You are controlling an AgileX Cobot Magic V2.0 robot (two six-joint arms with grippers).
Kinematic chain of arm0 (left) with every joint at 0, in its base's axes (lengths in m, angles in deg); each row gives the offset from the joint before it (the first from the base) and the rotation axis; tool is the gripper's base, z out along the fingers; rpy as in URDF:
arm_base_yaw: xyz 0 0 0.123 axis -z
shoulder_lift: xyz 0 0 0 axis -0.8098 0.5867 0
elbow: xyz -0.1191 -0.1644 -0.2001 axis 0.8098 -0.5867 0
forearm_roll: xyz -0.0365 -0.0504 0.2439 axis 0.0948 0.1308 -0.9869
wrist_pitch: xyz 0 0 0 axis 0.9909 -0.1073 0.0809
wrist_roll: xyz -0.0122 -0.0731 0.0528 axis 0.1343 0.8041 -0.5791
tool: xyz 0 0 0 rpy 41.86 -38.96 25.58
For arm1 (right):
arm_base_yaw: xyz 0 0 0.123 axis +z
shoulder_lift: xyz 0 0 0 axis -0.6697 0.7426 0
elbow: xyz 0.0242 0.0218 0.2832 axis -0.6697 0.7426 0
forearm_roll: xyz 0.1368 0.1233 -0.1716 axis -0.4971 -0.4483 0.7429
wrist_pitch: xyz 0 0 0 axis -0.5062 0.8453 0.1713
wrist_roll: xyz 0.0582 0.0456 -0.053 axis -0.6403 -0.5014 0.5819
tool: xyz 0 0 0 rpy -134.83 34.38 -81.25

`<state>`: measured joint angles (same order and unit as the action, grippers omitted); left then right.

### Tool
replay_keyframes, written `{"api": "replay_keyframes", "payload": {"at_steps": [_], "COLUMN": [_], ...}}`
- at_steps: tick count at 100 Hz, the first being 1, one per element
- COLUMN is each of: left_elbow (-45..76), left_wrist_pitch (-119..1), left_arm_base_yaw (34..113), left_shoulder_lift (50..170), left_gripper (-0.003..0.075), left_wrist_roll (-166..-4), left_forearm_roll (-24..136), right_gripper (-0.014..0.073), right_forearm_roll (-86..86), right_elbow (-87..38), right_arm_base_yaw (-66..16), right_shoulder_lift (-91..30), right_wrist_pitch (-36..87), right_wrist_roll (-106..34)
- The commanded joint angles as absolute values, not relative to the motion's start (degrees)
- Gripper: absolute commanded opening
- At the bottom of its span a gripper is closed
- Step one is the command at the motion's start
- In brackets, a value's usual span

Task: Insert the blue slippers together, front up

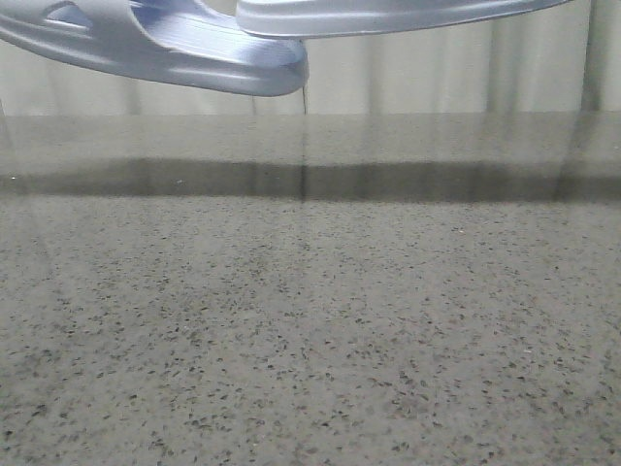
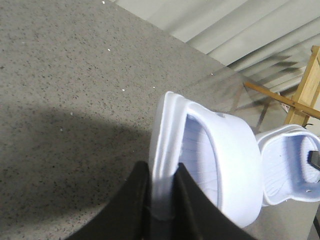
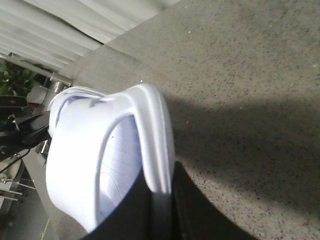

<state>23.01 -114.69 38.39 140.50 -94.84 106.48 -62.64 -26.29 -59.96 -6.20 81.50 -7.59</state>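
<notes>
Two pale lavender-blue slippers hang in the air above the table. In the front view the left slipper (image 1: 155,44) and the right slipper (image 1: 388,15) show at the top edge, their ends overlapping near the middle. No gripper shows there. In the left wrist view my left gripper (image 2: 162,185) is shut on the sole edge of one slipper (image 2: 220,150). The other slipper (image 2: 287,167) is just beyond it. In the right wrist view my right gripper (image 3: 160,195) is shut on the sole edge of its slipper (image 3: 85,150).
The speckled grey table (image 1: 310,320) stretches below, with the slippers' shadow as a dark band. Pale curtains hang behind the table. A wooden frame (image 2: 302,90) stands past the table's far side, and a plant (image 3: 15,80) stands off its other side.
</notes>
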Motion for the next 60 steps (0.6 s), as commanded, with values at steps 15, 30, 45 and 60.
{"api": "replay_keyframes", "payload": {"at_steps": [15, 30, 45, 60], "left_elbow": [24.40, 24.40, 24.40, 24.40], "left_wrist_pitch": [-119.01, -119.01, -119.01, -119.01], "left_arm_base_yaw": [41.18, 42.98, 44.69, 46.38], "left_shoulder_lift": [138.05, 138.05, 138.05, 138.05], "left_gripper": [0.0015, 0.0015, 0.0015, 0.0015], "left_wrist_roll": [-93.07, -92.25, -92.16, -91.98], "left_forearm_roll": [111.80, 112.58, 114.13, 114.75], "right_gripper": [-0.0107, -0.0106, -0.0106, -0.0106], "right_forearm_roll": [-69.51, -71.66, -73.91, -75.10], "right_elbow": [-28.24, -28.24, -28.24, -28.28], "right_arm_base_yaw": [-56.66, -53.74, -50.70, -47.33], "right_shoulder_lift": [-4.39, -1.78, 1.07, 3.35], "right_wrist_pitch": [82.72, 82.30, 81.74, 80.59], "right_wrist_roll": [-3.58, -1.45, -0.76, 0.09]}}
